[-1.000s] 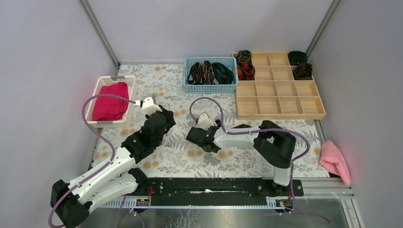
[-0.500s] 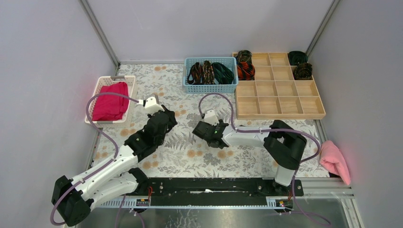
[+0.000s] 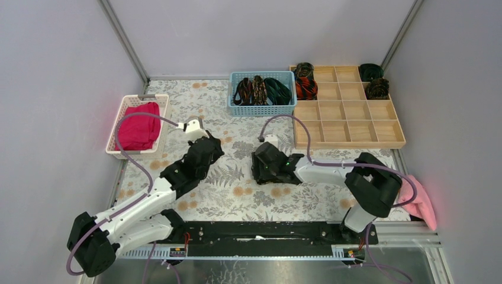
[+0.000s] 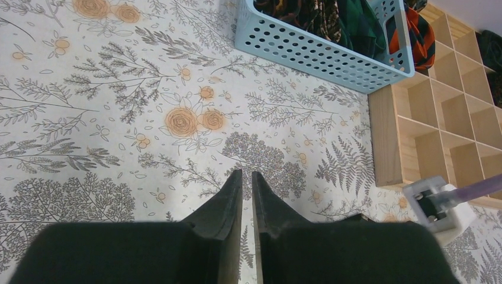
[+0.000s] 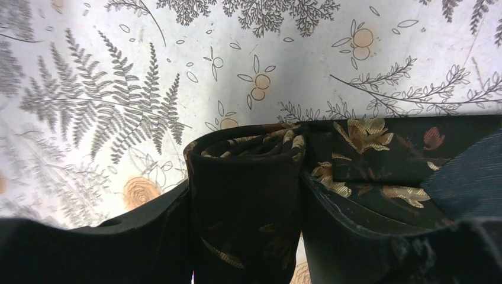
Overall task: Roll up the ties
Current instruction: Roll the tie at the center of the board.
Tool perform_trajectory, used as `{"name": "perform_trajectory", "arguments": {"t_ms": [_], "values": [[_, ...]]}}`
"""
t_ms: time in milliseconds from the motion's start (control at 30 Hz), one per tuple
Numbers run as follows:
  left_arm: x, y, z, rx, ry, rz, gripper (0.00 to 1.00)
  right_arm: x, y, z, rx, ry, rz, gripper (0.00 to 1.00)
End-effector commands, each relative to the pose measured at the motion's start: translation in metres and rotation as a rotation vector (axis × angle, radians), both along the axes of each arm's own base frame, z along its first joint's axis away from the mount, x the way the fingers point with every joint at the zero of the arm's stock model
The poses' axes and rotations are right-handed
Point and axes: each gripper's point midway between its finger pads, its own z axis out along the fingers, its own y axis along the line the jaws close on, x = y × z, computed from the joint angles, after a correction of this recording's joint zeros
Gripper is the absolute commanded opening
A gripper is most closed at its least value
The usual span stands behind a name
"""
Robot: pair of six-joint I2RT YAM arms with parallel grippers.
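Ties show up in three places on the flower-printed desk [image 3: 231, 198]. One, a black necktie with gold-brown flecks [image 5: 245, 157], sits near the middle of the desk in the right claw [image 5: 245, 201], whose two dark fingers are clamped on its rolled coil from either side. In the right wrist view the coil's layered edge shows at the far end, and a flat loose stretch of the same tie runs off to the right of it. The left claw [image 4: 244, 177] is over bare printed cloth to the left of the right claw, its fingers drawn almost together with only a thin slit between them and nothing in it. At the far edge stands a light blue perforated plastic basket [image 3: 261, 109] with a bunch of unrolled dark ties [image 3: 260, 90] inside. Just beside it on the right lies a wooden tray of square compartments [image 3: 346, 142]. A red-black striped coil [image 3: 306, 89] and a darker coil [image 3: 304, 70] behind it fill the tray's two far-left compartments. A dark green coil [image 3: 371, 71] fills the far right corner, with a black gold-flecked coil [image 3: 377, 89] in the next compartment nearer. A white plastic basket [image 3: 127, 100] at the left holds a magenta folded cloth [image 3: 137, 125], and a pink towel [image 3: 416, 200] lies at the desk's right edge
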Motion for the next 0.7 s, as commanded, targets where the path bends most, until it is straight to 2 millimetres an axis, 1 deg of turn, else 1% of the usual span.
{"name": "perform_trajectory", "arguments": {"t_ms": [0,133,233,267,400,433,500,600,667], "values": [[0.007,-0.01,0.006,-0.023,-0.034,-0.025,0.16,-0.01,0.02,0.016,0.266,0.104,0.028,0.63],[0.01,-0.017,0.006,-0.027,-0.029,-0.044,0.15,-0.014,0.021,0.028,0.328,0.125,0.056,0.62],[0.012,-0.022,0.006,-0.034,-0.031,-0.055,0.15,-0.018,0.02,0.03,0.391,0.168,0.057,0.63],[0.012,-0.024,0.004,-0.033,-0.025,-0.065,0.15,-0.024,0.019,0.027,0.415,0.199,0.064,0.63],[0.018,-0.035,-0.002,-0.034,-0.015,-0.092,0.13,-0.03,0.012,0.01,0.438,0.26,0.04,0.62],[0.019,-0.038,-0.005,-0.034,-0.01,-0.101,0.13,-0.034,0.011,0.007,0.462,0.282,0.042,0.62],[0.02,-0.044,-0.008,-0.041,-0.008,-0.122,0.13,-0.035,0.008,0.004,0.532,0.309,0.02,0.62],[0.021,-0.054,-0.011,-0.047,-0.003,-0.155,0.12,-0.036,-0.004,-0.003,0.535,0.326,-0.014,0.62],[0.022,-0.062,-0.011,-0.043,-0.009,-0.183,0.12,-0.036,-0.011,0.0,0.558,0.321,-0.029,0.62]]}}
